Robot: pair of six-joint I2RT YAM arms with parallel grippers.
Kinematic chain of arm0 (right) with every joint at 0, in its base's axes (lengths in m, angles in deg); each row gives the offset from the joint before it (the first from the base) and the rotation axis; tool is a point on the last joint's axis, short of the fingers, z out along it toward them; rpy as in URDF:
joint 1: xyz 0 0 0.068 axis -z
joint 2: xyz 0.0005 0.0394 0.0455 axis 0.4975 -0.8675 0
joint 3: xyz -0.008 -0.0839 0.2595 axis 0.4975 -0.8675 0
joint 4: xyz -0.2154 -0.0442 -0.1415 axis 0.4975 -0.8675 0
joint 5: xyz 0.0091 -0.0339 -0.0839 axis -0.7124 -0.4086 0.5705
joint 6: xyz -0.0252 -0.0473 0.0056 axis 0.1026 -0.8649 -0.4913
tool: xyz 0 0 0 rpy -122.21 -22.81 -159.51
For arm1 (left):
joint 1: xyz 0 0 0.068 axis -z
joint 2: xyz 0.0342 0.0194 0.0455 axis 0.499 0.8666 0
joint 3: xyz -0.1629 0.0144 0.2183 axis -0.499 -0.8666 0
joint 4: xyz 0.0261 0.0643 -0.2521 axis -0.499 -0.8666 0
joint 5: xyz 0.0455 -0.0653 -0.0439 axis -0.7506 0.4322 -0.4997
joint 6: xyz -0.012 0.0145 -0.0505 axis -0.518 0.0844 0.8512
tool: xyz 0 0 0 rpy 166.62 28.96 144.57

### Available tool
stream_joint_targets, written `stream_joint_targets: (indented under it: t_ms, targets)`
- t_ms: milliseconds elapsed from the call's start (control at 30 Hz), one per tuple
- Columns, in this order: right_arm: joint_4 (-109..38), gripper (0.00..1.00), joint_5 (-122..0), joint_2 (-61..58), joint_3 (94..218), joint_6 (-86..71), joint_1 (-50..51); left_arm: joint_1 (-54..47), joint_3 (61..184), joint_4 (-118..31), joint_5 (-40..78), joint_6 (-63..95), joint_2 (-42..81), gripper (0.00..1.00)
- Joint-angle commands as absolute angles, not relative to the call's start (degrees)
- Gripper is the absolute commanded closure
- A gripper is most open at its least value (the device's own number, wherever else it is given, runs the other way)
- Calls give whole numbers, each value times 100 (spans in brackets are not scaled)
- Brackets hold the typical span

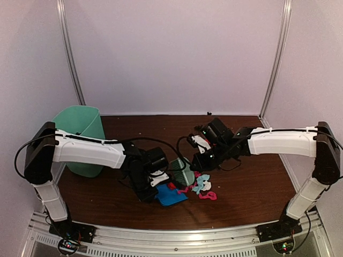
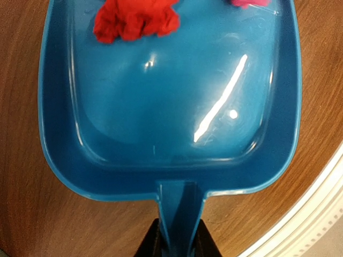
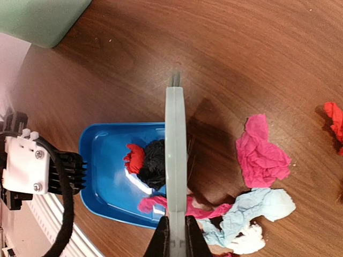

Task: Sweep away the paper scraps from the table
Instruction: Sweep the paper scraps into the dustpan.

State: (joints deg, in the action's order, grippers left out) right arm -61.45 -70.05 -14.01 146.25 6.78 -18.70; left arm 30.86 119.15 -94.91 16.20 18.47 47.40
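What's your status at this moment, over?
Left claw shut on dustpan handle, right claw shut on brush. Red and black paper scraps in dustpan; pink, cyan, white ones loose on table. Nothing in the way.

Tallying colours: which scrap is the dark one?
The black scrap, inside the blue dustpan beside a small red scrap; all others in view are red, pink, cyan or white.

Crumpled paper scraps point(image 3: 261, 152), clustered on brown table point(image 3: 241, 53)
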Motion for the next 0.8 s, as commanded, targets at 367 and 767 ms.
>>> stream_joint_targets:
  t_ms: [367, 767]
  targets:
    - [-5264, 100, -7890, -687, 13999, 1559, -1869, 3067, 11307, -8865, 1616, 2054, 3981, 100]
    - [-5989, 100, -7009, 300, 13715, 1667, -1575, 3156, 11049, -8741, 1562, 2144, 3781, 100]
